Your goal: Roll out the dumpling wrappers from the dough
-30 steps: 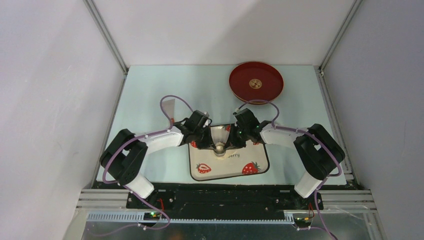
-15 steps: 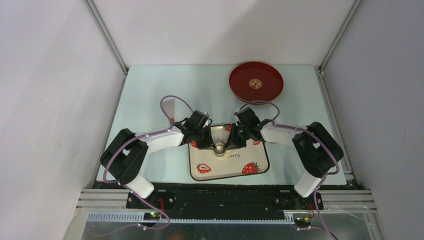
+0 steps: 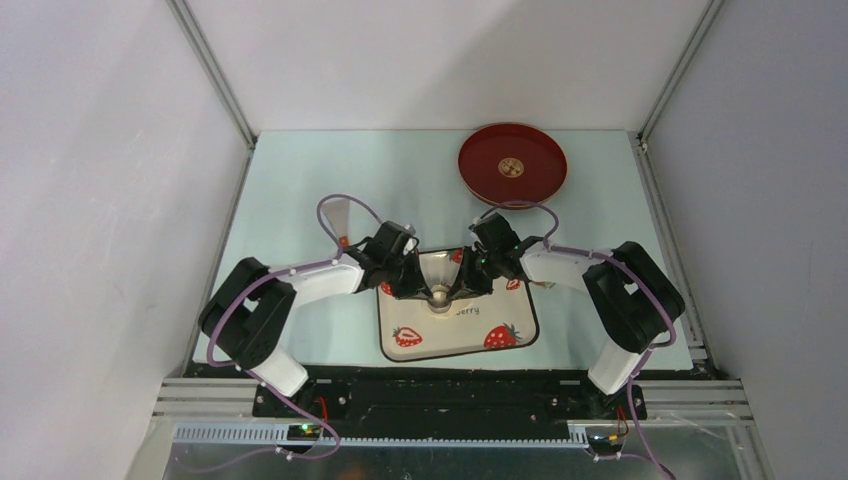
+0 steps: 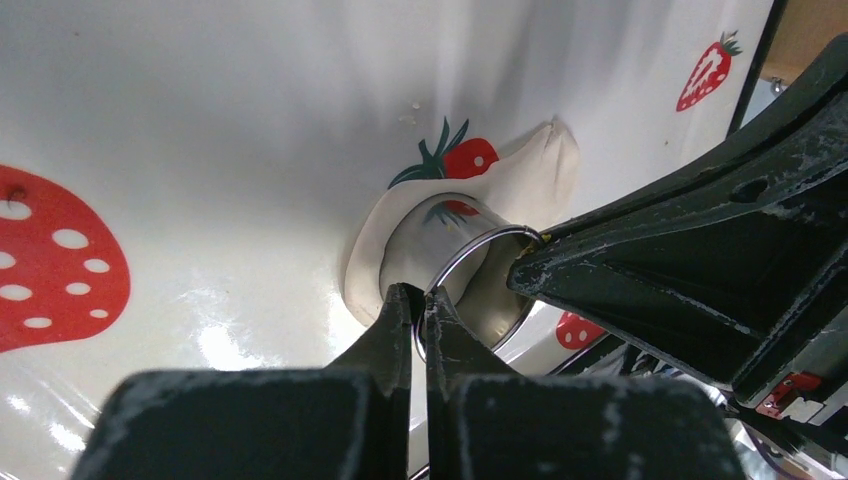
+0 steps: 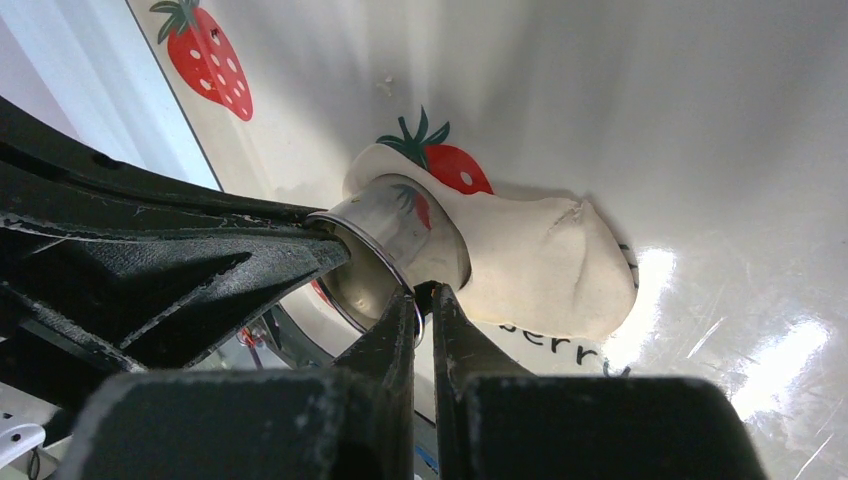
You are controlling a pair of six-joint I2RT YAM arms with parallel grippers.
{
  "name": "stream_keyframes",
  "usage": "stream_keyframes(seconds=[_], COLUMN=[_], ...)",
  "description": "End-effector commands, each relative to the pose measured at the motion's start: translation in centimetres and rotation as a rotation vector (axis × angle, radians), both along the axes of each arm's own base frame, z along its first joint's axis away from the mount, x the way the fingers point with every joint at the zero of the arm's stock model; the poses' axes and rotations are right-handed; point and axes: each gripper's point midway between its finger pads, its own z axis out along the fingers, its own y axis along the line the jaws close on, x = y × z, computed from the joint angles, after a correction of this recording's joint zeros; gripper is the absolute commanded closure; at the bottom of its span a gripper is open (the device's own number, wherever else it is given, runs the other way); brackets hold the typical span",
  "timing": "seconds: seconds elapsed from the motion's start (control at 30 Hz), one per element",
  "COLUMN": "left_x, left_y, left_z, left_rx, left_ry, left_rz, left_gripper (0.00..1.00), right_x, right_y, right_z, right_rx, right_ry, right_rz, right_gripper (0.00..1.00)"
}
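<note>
Overhead, you see both arms meeting over the far half of the strawberry-patterned plate (image 3: 450,338), which lies on the pale table (image 3: 300,190) between the two bases. The red tray (image 3: 512,165) sits well apart at the far right. Your left gripper (image 4: 418,305) has its fingers pressed almost together, pinching the thin near rim of the steel ring cutter (image 4: 472,285). Your right gripper (image 5: 425,300) pinches the same rim from the opposite side, its tips just as narrowly set. The two pairs of fingertips stand just beside each other at the ring. The dough (image 5: 540,260) lies on the plate under the far end of the cutter, a soft cream-white lump partly covering a printed strawberry. In the right wrist view most of it spreads to the right of the ring, beyond the fingertips and near the printed lettering. In the left wrist view it wraps around the foot of the ring and tapers to a point at the upper right. Neither gripper touches the dough itself; only the cutter meets it. Whether the ring has pressed fully through to the plate cannot be told.
</note>
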Motion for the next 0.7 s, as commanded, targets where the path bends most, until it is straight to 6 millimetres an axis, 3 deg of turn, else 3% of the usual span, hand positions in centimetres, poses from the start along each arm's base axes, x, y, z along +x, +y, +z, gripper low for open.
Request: stream_keyframes(seconds=[0.0, 0.13, 0.5, 0.67], left_x=[-5.0, -5.0, -4.6, -4.4], left_y=[3.1, 3.1, 3.2, 3.3], left_z=[-6.7, -6.6, -5.4, -4.9], left_rx=[0.159, 0.154, 0.143, 0.151], left_ry=[0.213, 0.209, 0.165, 0.146], left_rz=[0.01, 0.009, 0.014, -0.005], left_gripper=[1.0, 1.0, 1.0, 1.0], right_x=[-7.1, -7.0, -5.9, -5.3], right_y=[-5.1, -5.1, -4.0, -2.7], right_z=[-8.0, -7.9, -5.1, -3.1], right_rx=[-0.307, -0.31, -0.253, -0.187], right_ry=[0.259, 0.25, 0.165, 0.135], right_rz=[0.015, 0.015, 0.033, 0.04], right_gripper=[1.0, 1.0, 1.0, 0.92])
